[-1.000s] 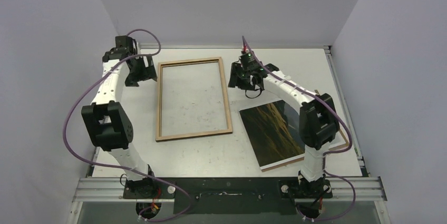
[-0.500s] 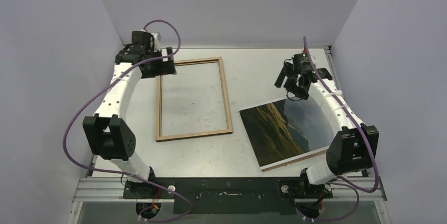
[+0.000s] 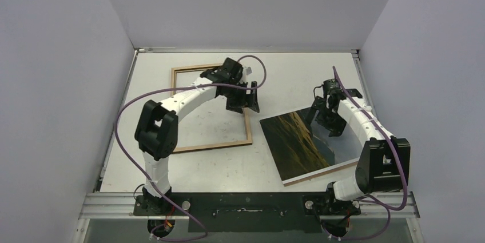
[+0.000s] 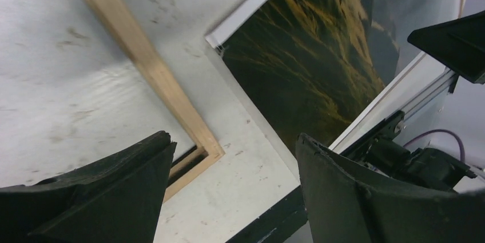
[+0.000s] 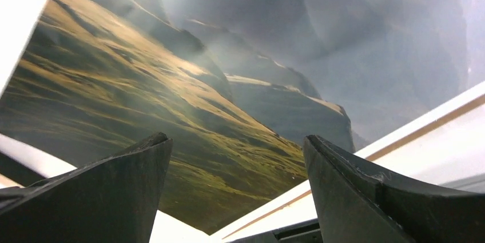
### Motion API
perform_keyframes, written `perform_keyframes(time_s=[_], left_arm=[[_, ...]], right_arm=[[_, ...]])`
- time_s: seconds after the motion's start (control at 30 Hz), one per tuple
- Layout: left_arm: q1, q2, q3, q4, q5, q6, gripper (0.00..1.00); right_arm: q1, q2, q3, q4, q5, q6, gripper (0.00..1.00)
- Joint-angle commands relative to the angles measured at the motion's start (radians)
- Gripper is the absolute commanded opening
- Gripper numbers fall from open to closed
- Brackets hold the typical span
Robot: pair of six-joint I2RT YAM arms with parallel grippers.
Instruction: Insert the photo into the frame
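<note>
Left arm has swung from the frame's [image 3: 211, 146] 11 o'clock corner across to its 3 o'clock rail. Right arm has moved over the photo [image 3: 294, 140]. I judge both are converging for a pickup.

Left hand [image 3: 243, 103]: spread, empty, photo at its 4 o'clock, apart.

Right hand [image 3: 329, 123]: spread, empty, above the photo's 1 o'clock part.

Photo lies flat on counter [image 3: 229, 166], at the frame's 3 o'clock, not in it.

The table [image 3: 229, 166] bears frame [image 3: 210, 147] and photo [image 3: 291, 140], apart.
</note>
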Motion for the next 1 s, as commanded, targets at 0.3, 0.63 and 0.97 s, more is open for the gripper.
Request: perform_keyframes(time_s=[0.3,0.63,0.97], left_arm=[[-0.144,0.131,0.068,0.044,0.154,0.007,0.71],[-0.148,0.162,0.052,0.023,0.138,0.049,0.7],[-0.148,0.195,0.094,-0.035,0.07,0.087,0.7]], right_arm=[[-0.072,-0.05,-0.206,-0.044,0.033,0.156,0.95],[-0.114,0.026,-0.307,0.178,-0.091,0.223,1.0],[-0.136,0.119,-0.256,0.315,-0.176,0.24,0.97]])
